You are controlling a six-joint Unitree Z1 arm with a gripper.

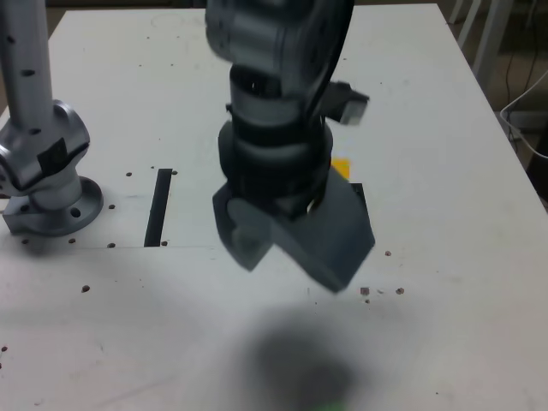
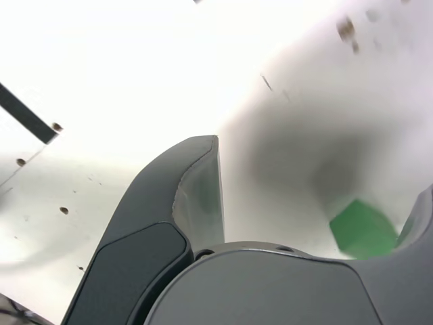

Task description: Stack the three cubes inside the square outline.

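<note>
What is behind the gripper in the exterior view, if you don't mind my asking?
Behind the gripper, a bit of yellow and part of a black edge show; the rest is covered.

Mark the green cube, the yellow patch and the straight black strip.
green cube (image 2: 362,230): wrist view, visible face.
yellow patch (image 1: 341,167): exterior view, visible bit beside the arm.
black strip (image 1: 158,208): exterior view, mid-length.
</note>
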